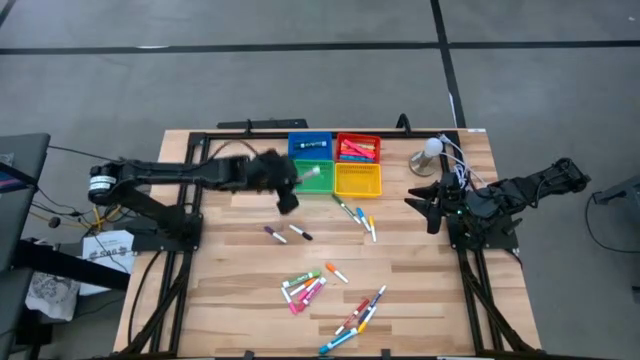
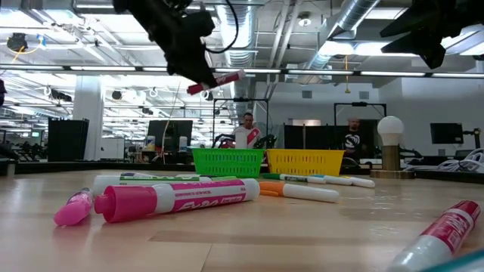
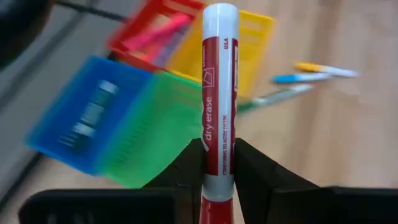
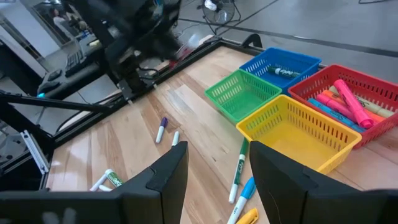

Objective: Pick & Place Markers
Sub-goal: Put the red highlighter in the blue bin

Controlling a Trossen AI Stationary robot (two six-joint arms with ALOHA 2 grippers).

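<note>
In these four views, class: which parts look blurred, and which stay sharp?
Left wrist view: the red marker in the left claw is sharp, while the trays behind, like the blue one, are smeared. Right wrist view: the left arm is blurred, the yellow tray crisp. Low view: the nearest pink marker looks soft.

left gripper (image 1: 296, 180) raised mid-table, jaws clamped; right gripper (image 1: 428, 203) waits, jaws parted
</note>
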